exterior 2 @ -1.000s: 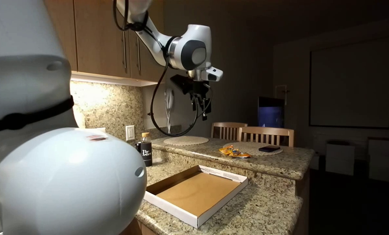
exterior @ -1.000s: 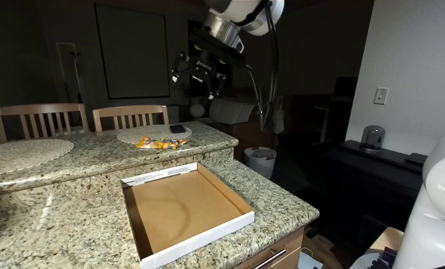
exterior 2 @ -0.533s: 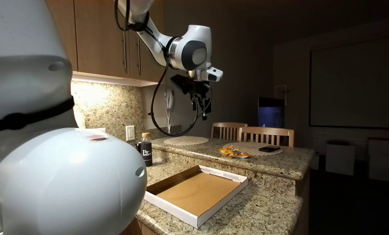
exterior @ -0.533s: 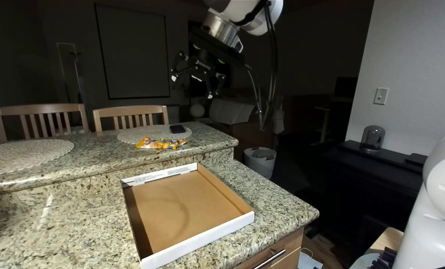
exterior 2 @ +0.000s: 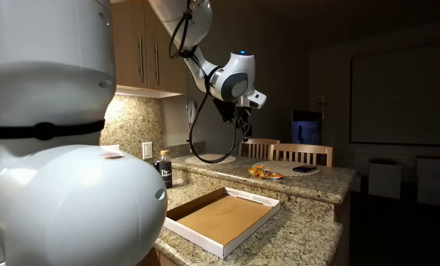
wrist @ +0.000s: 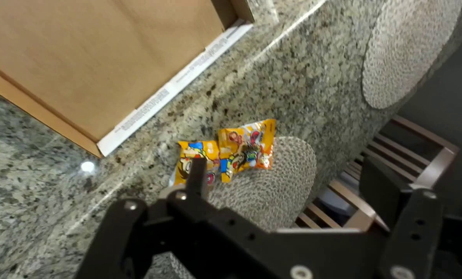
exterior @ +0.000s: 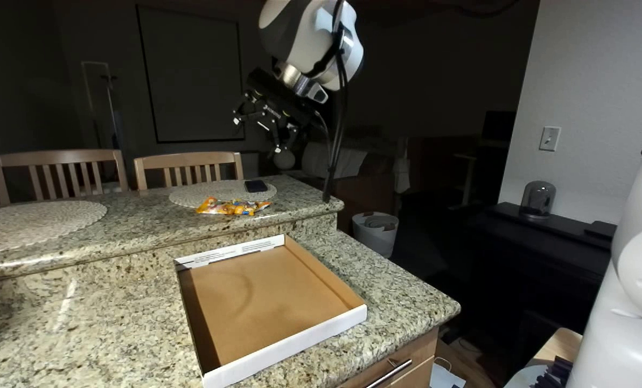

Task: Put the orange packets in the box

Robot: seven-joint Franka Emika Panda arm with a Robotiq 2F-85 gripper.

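The orange packets [exterior: 232, 207] lie together on the raised granite counter, partly on a round woven mat, in both exterior views [exterior 2: 265, 172]. In the wrist view two packets [wrist: 248, 147] show side by side, one partly hidden behind a finger. The box [exterior: 272, 302] is a shallow brown tray with white-edged walls on the lower counter, with nothing in it. It also shows in an exterior view [exterior 2: 227, 221] and at the upper left of the wrist view [wrist: 99, 58]. My gripper [exterior: 257, 136] is open and empty, in the air above the raised counter. Its fingers stand wide apart in the wrist view [wrist: 289, 176].
A dark phone [exterior: 256, 186] lies on the mat [exterior: 186, 195] behind the packets. Another mat [exterior: 35, 223] lies farther along the raised counter. Chairs [exterior: 189, 159] stand behind it. A black bottle [exterior 2: 165, 171] stands by the wall. The raised counter's edge [exterior 2: 316, 194] stands above the box.
The arm and open gripper have moved lower and over toward the raised counter, mostly within the last half second. The packets and the box have not moved.
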